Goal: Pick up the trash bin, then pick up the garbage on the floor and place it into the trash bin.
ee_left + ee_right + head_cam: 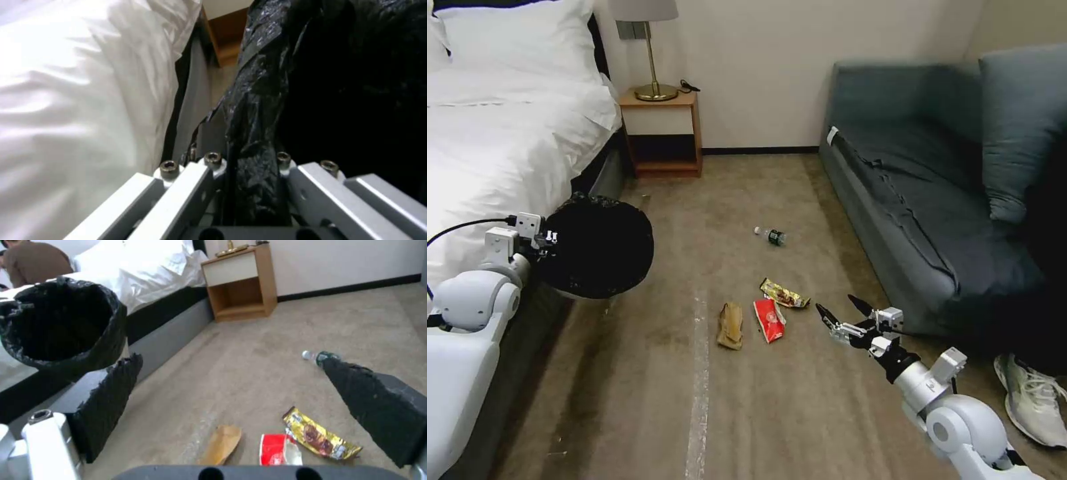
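Observation:
My left gripper (548, 239) is shut on the rim of the trash bin (597, 245) and holds it tilted above the floor beside the bed; the black bag (253, 180) is pinched between its jaws. The bin's open mouth (62, 323) faces my right gripper (837, 305), which hovers open and empty (230, 359) just right of the garbage. On the carpet lie a crumpled brown paper bag (731, 325) (222, 443), a red snack packet (769, 320) (278, 450), a gold wrapper (784, 293) (320, 436) and, farther off, a small bottle (771, 235) (318, 356).
A white bed (507, 133) runs along the left. A wooden nightstand (664, 133) with a lamp stands by the far wall. A grey sofa (934, 200) lines the right side, with a white sneaker (1030, 393) on the floor near its front.

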Robot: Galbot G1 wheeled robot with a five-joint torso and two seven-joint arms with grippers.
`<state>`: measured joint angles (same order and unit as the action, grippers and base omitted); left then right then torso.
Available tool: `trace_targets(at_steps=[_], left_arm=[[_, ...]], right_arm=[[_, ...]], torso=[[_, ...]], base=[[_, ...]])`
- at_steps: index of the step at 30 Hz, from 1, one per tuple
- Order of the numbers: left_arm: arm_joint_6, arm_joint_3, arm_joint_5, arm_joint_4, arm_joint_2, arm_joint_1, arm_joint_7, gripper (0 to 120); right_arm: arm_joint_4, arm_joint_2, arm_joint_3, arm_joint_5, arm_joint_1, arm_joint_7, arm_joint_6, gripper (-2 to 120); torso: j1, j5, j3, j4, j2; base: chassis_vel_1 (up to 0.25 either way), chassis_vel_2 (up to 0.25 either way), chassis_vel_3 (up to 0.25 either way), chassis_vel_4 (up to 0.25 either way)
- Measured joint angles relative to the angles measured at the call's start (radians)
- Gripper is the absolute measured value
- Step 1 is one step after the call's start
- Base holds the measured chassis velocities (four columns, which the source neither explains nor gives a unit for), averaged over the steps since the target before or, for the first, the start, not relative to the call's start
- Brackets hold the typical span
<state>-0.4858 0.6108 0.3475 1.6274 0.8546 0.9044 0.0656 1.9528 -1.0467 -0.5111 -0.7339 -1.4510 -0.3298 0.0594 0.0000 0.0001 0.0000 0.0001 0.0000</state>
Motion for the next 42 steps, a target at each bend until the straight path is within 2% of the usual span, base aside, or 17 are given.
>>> trace_targets(at_steps=[17,42], left_arm=[[0.006,-0.002,0.008,-0.008,0.001,-0.009,0.002,4],[0.019,-0.004,0.004,-0.001,0.006,0.008,0.011,4]], right_arm=[[-0.013,0.004,0.005,0.006,0.009,0.002,-0.004,100],[-0.022,-0.011,0.012,0.041,0.013,0.016,-0.008,100]], torso=[[0.000,0.0000,0.000,-0.0001,0.000],[0.000,0.0000,0.000,-0.0001,0.000]], base=[[-0.102,0.099,0.097,-0.102],[-0.110,0.110,0.109,-0.107]])
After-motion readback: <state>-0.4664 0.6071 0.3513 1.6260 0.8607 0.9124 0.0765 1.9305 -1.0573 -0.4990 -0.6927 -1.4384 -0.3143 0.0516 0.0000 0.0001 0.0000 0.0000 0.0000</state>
